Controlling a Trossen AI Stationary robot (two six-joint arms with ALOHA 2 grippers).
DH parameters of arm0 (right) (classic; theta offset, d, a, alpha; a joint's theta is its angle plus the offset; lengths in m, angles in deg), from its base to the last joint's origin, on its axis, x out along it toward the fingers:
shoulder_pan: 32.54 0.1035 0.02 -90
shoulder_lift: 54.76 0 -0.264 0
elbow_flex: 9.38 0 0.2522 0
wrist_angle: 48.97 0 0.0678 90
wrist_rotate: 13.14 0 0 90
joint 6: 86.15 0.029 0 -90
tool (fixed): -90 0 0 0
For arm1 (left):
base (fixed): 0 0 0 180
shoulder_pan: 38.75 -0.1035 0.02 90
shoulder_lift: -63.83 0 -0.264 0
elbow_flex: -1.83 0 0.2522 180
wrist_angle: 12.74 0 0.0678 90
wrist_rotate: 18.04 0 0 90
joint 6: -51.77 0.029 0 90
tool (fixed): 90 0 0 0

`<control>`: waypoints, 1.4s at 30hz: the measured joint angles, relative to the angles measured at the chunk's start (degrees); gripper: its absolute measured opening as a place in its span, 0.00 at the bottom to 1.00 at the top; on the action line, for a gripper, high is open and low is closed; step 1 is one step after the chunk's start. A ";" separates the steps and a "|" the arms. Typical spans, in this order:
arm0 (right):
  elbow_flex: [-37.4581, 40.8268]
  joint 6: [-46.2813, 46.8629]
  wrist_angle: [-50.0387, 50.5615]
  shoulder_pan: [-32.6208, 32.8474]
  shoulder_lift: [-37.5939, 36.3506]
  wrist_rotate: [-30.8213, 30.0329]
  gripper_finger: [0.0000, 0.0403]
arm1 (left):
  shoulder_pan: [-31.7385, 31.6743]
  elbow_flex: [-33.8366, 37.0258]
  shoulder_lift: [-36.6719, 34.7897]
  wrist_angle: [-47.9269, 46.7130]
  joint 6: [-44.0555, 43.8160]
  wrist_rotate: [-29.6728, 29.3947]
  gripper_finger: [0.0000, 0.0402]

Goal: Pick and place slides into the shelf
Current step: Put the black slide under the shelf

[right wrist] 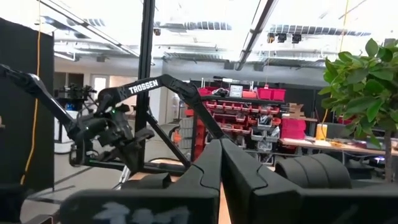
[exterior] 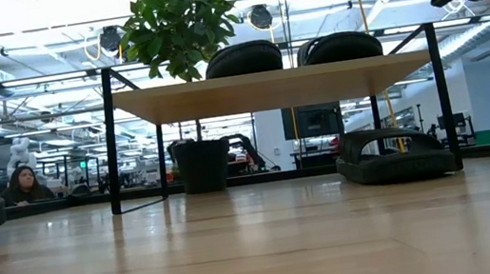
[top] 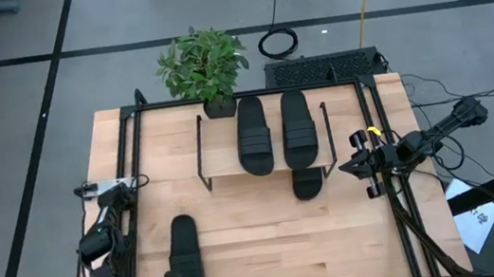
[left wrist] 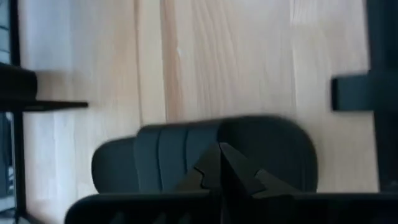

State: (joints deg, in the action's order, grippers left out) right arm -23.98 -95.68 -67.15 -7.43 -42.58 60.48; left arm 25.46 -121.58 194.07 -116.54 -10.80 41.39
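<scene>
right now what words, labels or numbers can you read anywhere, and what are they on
"TROSSEN": white letters on the dark arm link in the right wrist view.
Paper sheet off the table's right edge: dark marks, too small to read.
Red storage bins in the room behind: any labels too blurred to read.
Nothing else legible.

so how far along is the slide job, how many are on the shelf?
Done: two slides lie on top of the shelf, and a third sits on the table under it, its end sticking out at the front.
In hand: nothing is held. The left gripper is shut just above the fourth slide near the table's front edge.
Left: that fourth slide. The right gripper waits shut beside the shelf.
</scene>
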 joint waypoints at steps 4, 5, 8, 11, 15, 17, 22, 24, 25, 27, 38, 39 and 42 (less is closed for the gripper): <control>0.00 1.30 0.00 0.00 0.00 0.00 0.00 | -1.04 0.72 0.00 0.00 -1.95 4.08 0.02; -0.01 1.30 0.00 0.00 0.00 0.00 0.00 | -1.17 0.72 0.00 0.00 -2.30 5.11 0.04; -0.01 1.22 0.00 0.00 -0.01 0.00 0.00 | -1.29 0.72 0.00 0.02 -4.40 7.52 0.09; 0.00 1.07 0.00 0.00 0.00 0.00 0.00 | -1.04 0.72 0.00 0.02 -5.08 8.08 0.18; 0.00 0.84 0.00 0.00 0.00 0.00 0.00 | -0.77 0.72 0.00 0.02 -4.91 8.08 0.34; -0.01 0.87 0.00 0.00 0.00 0.00 0.00 | -0.77 0.75 0.00 0.03 -5.22 8.06 0.43; 0.00 0.91 0.00 0.00 0.00 0.00 0.00 | -0.99 0.75 0.00 0.02 -5.49 6.48 0.63; -0.01 0.91 0.00 0.00 0.00 0.00 0.00 | -1.05 0.75 0.00 0.02 -5.50 4.78 0.70; -0.01 0.91 0.00 0.01 0.00 0.00 0.00 | -1.05 0.78 -0.02 0.04 -5.16 4.42 0.72; -0.01 0.91 0.00 0.00 -0.01 0.00 0.00 | -1.20 1.40 -0.07 0.08 -4.82 3.96 0.75; 0.00 0.93 0.00 0.00 0.00 0.00 0.00 | -3.77 9.96 -0.09 -0.09 -3.03 8.29 0.77; 0.00 0.93 0.00 0.02 0.00 0.02 0.00 | -3.91 10.16 -0.09 -0.09 -2.66 8.31 0.77; 0.00 0.94 0.00 0.00 -0.01 0.00 0.00 | -4.24 10.12 -0.11 -0.11 -2.61 8.25 0.77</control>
State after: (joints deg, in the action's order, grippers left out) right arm -23.98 -94.73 -67.15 -7.43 -42.59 60.48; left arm 21.22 -111.46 193.96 -116.65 -13.41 49.64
